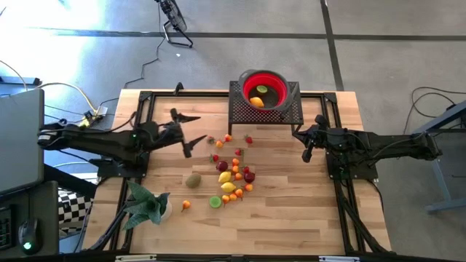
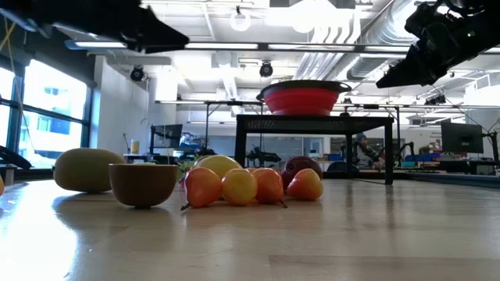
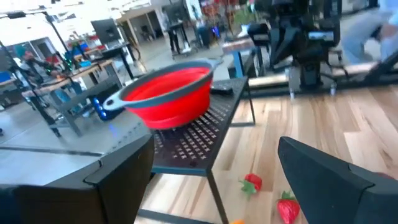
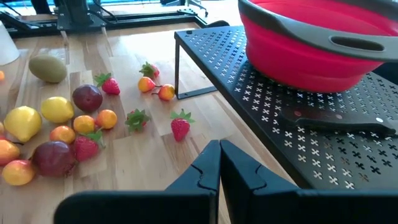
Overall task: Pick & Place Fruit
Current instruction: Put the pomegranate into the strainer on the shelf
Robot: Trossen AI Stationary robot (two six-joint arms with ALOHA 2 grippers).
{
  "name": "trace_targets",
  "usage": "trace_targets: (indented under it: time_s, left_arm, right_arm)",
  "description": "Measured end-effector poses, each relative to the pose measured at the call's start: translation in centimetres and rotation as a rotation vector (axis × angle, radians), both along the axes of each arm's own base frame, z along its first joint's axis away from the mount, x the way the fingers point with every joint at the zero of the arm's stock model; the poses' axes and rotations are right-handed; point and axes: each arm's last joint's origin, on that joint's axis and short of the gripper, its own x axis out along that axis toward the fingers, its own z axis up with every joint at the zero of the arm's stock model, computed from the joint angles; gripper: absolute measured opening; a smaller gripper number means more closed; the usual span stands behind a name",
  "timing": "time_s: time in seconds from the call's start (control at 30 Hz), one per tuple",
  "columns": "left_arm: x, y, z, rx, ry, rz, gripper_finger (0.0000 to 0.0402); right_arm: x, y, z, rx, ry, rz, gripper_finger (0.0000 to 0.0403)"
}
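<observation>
the left gripper [image 1: 188,132] hangs spread wide above the table [image 1: 291,211], empty. the right gripper [image 1: 309,148], fingers pressed together, hovers beside the red bowl [image 1: 263,89]. fruit [image 1: 231,175] lies scattered between them.

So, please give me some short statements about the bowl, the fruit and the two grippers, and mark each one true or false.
1. The red bowl stands on the black perforated rack. True.
2. The bowl is empty. False: two fruits lie in it, one green, one orange.
3. The left gripper is open and holds nothing. True.
4. The right gripper holds a strawberry. False: it is shut on nothing.
5. The kiwi lies on the table. True.
</observation>
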Motion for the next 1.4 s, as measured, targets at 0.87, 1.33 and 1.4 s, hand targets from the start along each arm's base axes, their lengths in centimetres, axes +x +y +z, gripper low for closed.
trace_targets:
  time_s: [0.87, 1.33, 1.4]
  left_arm:
    - [-4.6, 0.0, -1.4, -0.063, -0.032, 0.034, 0.0337]
    - [-4.8, 0.0, -1.9, -0.079, 0.017, 0.036, 0.0337]
    - [-4.8, 0.0, -1.9, -0.080, 0.017, 0.036, 0.0337]
  right_arm:
    - [7.4, 0.3, 0.6, 0.077, -0.136, 0.096, 0.0003]
    - [15.2, 3.1, 3.9, 0.077, 0.091, 0.187, 0.0003]
    - [15.7, 3.7, 3.9, 0.074, 0.122, 0.210, 0.0003]
